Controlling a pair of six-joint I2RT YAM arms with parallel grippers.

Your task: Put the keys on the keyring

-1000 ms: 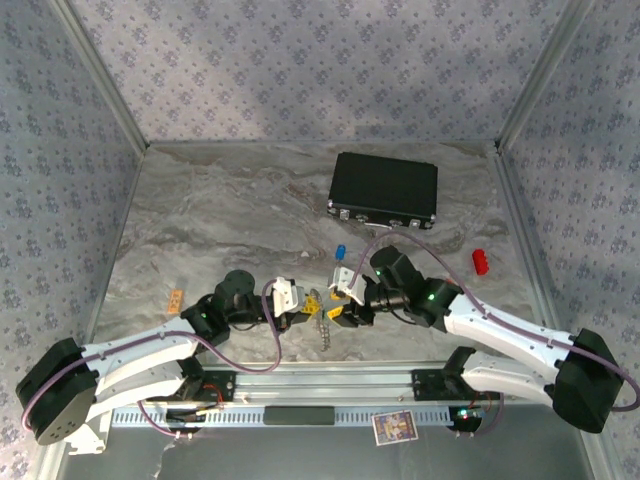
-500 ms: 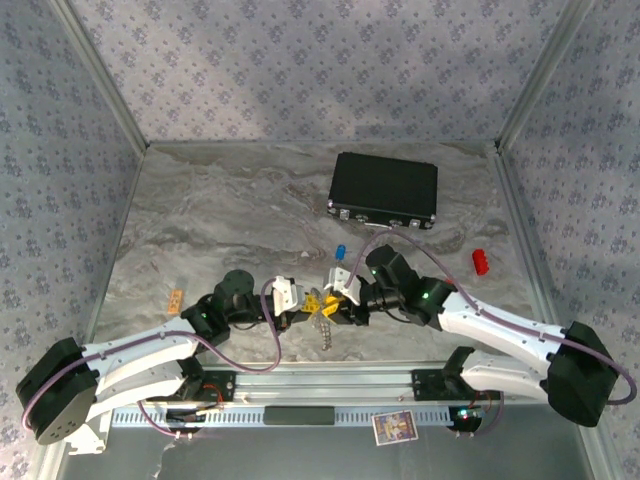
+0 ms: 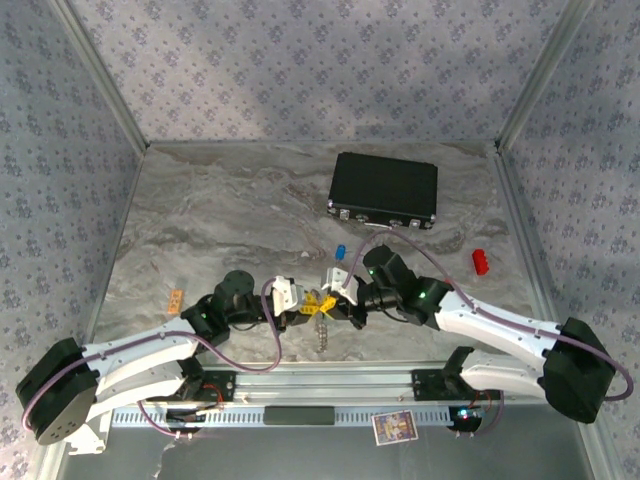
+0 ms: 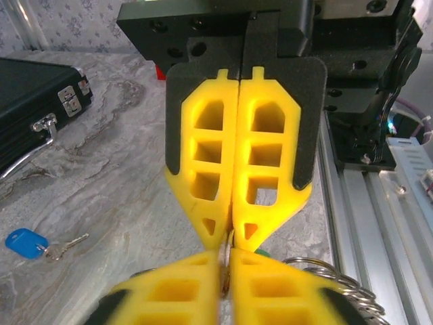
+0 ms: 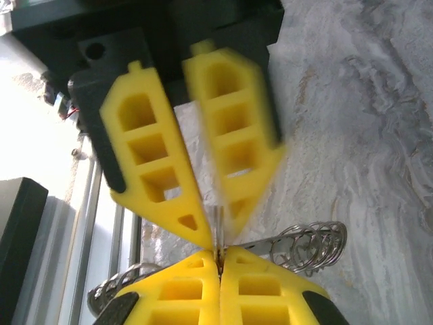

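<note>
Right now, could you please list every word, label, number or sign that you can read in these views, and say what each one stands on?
No text can be read here.
Printed card at the near edge: it carries some print, too small to read.
Small tan tag at the left: too small to tell whether it is marked.
Black case: no lettering visible on its lid or by its latches.

The top view is bright and even, lit from above. Only soft, small shadows lie on the counter [image 3: 200, 220], low in the middle of the frame. In the left wrist view, the yellow jaws at the bottom edge are fuzzy, too close to look sharp, while the pair above is clear. In the right wrist view, the upper right jaw is smeared, and the left edge glares white.
</note>
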